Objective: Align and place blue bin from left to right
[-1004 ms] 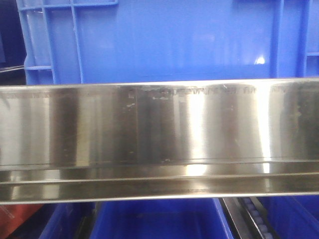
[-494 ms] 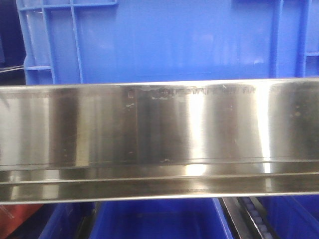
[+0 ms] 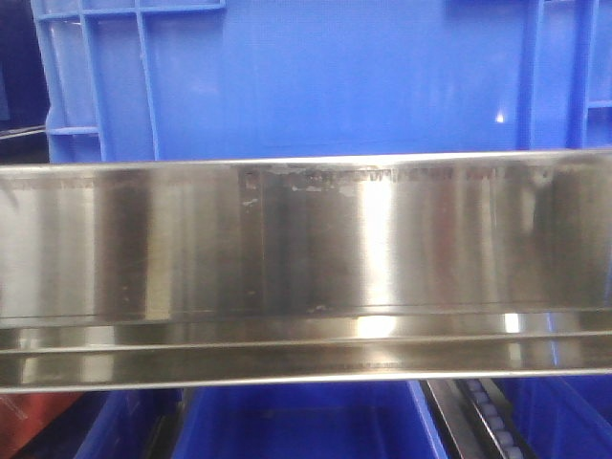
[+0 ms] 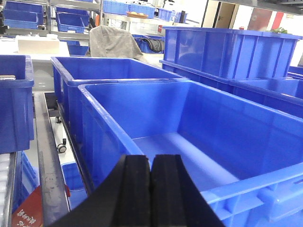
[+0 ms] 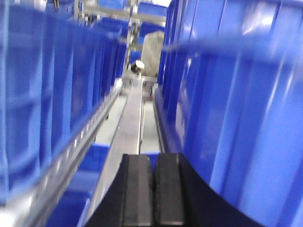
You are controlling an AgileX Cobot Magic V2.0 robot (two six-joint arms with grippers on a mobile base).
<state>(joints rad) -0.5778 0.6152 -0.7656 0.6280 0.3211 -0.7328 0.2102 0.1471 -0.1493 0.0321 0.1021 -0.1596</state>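
Blue bin [image 3: 335, 81] sits on the shelf behind the steel rail [image 3: 306, 239]; we see its right-hand ribs in the same place as a second ago. Left gripper [image 4: 151, 189] and right gripper [image 5: 153, 194] both closed, empty.

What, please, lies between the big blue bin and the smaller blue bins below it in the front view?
A wide stainless-steel rail spans the front view, between the blue bin and the lower bins.
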